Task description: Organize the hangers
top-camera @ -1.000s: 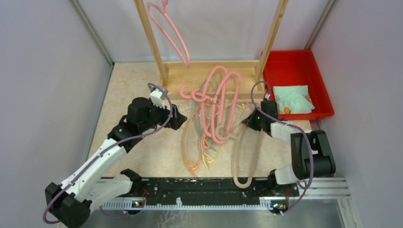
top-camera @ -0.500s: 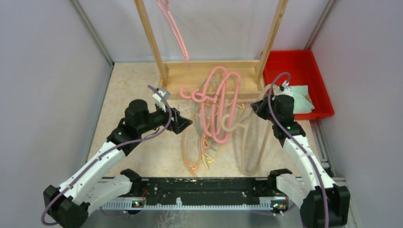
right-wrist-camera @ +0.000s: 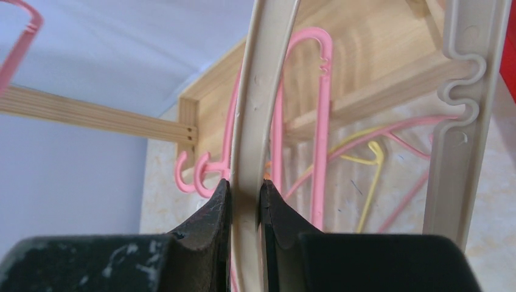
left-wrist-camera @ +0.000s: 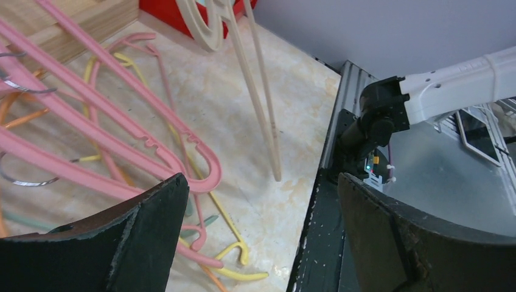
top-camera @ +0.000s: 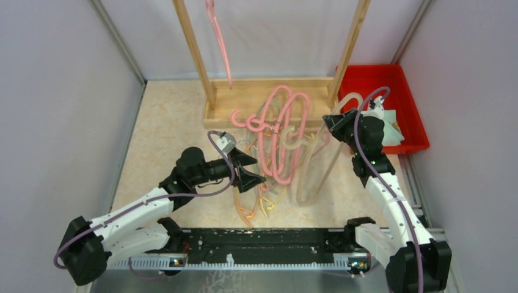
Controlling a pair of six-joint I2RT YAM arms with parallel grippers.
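A heap of pink hangers point(top-camera: 278, 131) with orange and yellow ones point(top-camera: 264, 204) lies on the floor in front of the wooden rack. One pink hanger point(top-camera: 218, 36) hangs from the rack's top. My right gripper point(top-camera: 335, 124) point(right-wrist-camera: 244, 190) is shut on a beige hanger point(top-camera: 317, 168) point(right-wrist-camera: 263, 91), holding it up with its lower end near the floor. My left gripper point(top-camera: 256, 171) point(left-wrist-camera: 260, 180) stands open, nothing between its fingers, well above the heap's left edge, over pink hangers point(left-wrist-camera: 122, 141) and a yellow one point(left-wrist-camera: 243, 250). The beige hanger point(left-wrist-camera: 263, 109) stands beyond it.
The wooden rack frame point(top-camera: 269, 94) point(right-wrist-camera: 91, 115) stands at the back. A red bin point(top-camera: 379, 79) with a pale cloth point(top-camera: 388, 131) sits back right. Grey walls close in both sides. The black base rail point(top-camera: 269, 241) point(left-wrist-camera: 319, 243) runs along the near edge.
My right arm has raised the beige hanger and swung back toward the red bin. My left arm has moved right and nearer, to the heap. The hung pink hanger has turned edge-on.
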